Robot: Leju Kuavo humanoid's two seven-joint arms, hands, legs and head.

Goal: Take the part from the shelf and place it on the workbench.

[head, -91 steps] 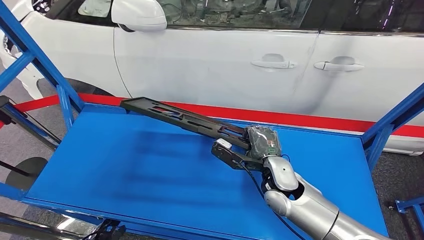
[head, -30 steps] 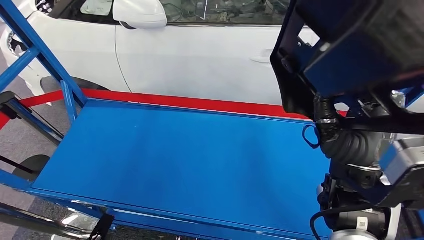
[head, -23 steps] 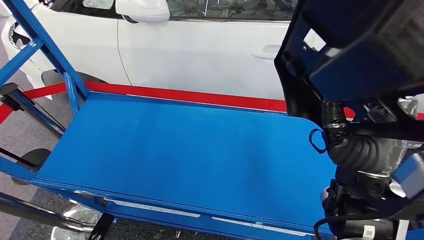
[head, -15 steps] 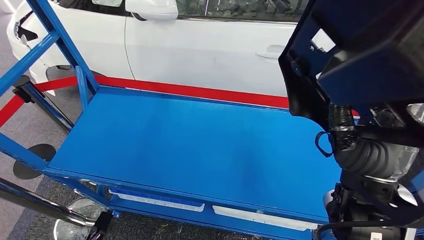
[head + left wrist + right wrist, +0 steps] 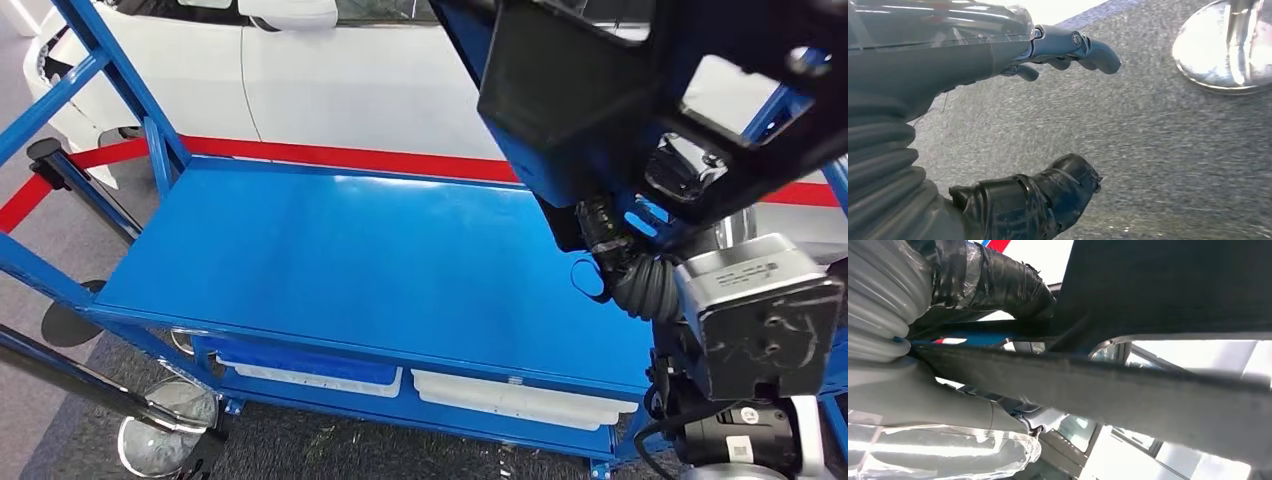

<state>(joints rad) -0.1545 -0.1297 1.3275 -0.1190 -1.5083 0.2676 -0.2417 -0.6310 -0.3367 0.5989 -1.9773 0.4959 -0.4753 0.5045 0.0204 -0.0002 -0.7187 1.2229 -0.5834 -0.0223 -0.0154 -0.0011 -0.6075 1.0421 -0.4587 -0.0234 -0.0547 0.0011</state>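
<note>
currently the black part point(image 5: 600, 70) is raised close in front of the head camera at the upper right, well above the blue shelf point(image 5: 350, 260); its dark flat body with cut-out openings hides much of the far right of the scene; in the right wrist view the part point(image 5: 1148, 385) runs as a long dark bar across the frame, and the right hand point(image 5: 998, 285) is closed around it, the taped black thumb pressed against its edge; the right arm's ribbed wrist cover and camera block sit at the near right of the head view, below the part; the left hand point(image 5: 1048, 120) hangs over grey carpet floor point(image 5: 1173, 150), holding nothing, with the thumb and the fingers point(image 5: 1073, 47) held apart; a round polished metal base point(image 5: 1228, 50) stands on the floor near that hand; the shelf top is a flat blue sheet framed by blue uprights at its left; below it, white trays point(image 5: 520, 400) rest on a lower level; beyond the shelf a red band point(image 5: 330, 157) is stretched above the floor, with a white car point(image 5: 350, 80) behind it; a black barrier post point(image 5: 75, 185) leans at the left.
</note>
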